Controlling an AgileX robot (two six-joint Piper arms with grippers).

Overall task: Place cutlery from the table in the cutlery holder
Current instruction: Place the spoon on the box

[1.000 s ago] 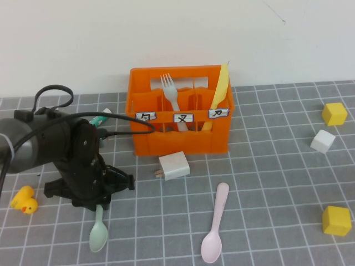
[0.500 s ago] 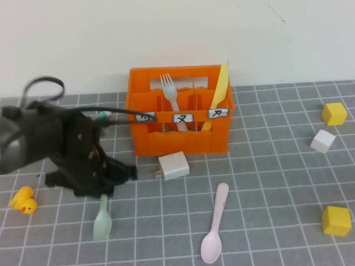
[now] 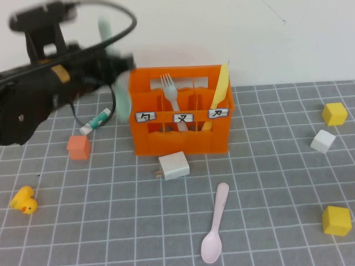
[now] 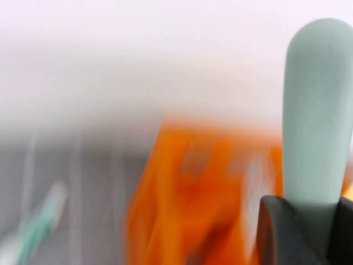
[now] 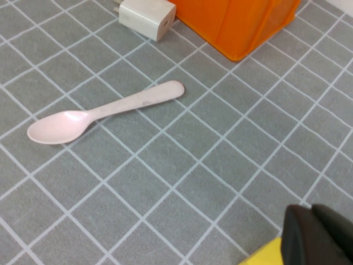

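Note:
My left gripper [image 3: 113,62] is shut on the pale mint green spoon [image 3: 120,91] and holds it in the air, hanging bowl down, just left of the orange cutlery holder [image 3: 180,136]. In the left wrist view the spoon's handle [image 4: 317,110] sticks out from between the fingers [image 4: 278,229], with the holder [image 4: 198,199] blurred behind. The pale pink spoon [image 3: 215,224] lies on the table in front of the holder; it also shows in the right wrist view [image 5: 105,113]. My right gripper [image 5: 310,212] is shut and empty, well above the table near a yellow cube [image 5: 265,255]; it is out of the high view.
A grey fork [image 3: 170,91] and a yellow knife [image 3: 221,83] stand in the holder. A white charger [image 3: 173,165] lies in front of it. A small orange cube [image 3: 79,147], a tube [image 3: 95,122] and a rubber duck [image 3: 24,200] sit left. Yellow cubes [image 3: 334,113], [image 3: 336,220] and a white cube [image 3: 322,141] sit right.
My left arm has lifted the mint green spoon off the table and swung it up and back, beside the holder's left side. The small orange cube has come into view.

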